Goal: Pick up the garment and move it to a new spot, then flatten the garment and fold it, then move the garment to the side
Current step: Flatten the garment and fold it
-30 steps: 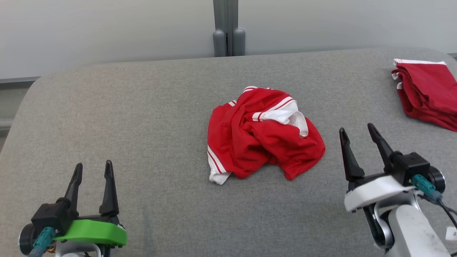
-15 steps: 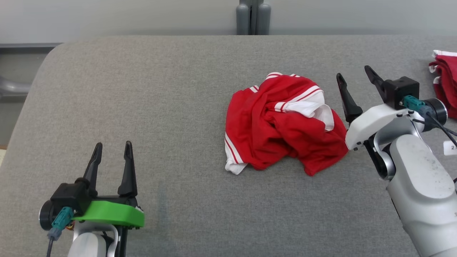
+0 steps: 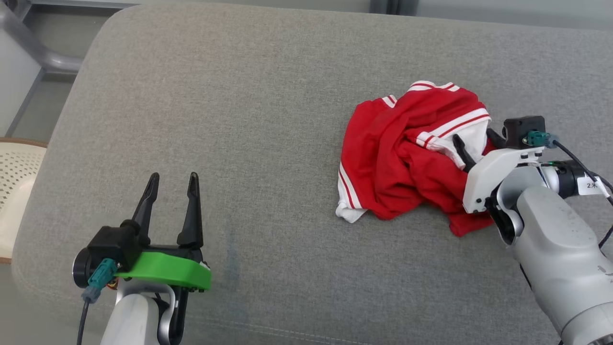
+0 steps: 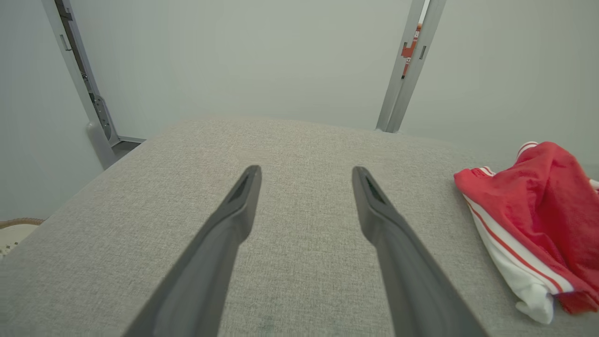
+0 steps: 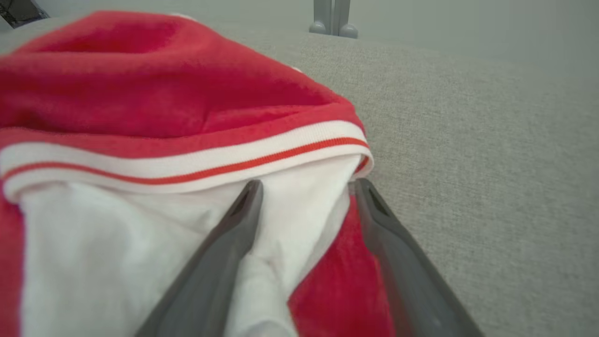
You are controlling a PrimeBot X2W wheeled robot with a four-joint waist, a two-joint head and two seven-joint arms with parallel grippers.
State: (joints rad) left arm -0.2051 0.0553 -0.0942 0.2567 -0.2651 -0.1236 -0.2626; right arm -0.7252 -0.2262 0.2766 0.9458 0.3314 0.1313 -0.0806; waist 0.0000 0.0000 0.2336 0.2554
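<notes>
Big grey fabric-covered pad (image 3: pixel 230 86) with rounded corners, kinda like a sofa seat, with a stitched seam (image 3: pixel 287 330) running along the near edge. Off its left side there's a cream perforated thing (image 3: pixel 17 167) with a brown rim, basket or chair, can't tell. Pale wall (image 4: pixel 257 56) behind, with a grey metal upright (image 4: pixel 406 70) at the far edge and a second upright (image 4: pixel 77 79) further left.

Head view high over cushion (image 3: pixel 249 96); both wrist views low, garment (image 3: pixel 392 167) common to all.

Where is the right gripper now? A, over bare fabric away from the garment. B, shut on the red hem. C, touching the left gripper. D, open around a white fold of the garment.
D: the right gripper is open, a white fold of the garment between its jaws.
</notes>
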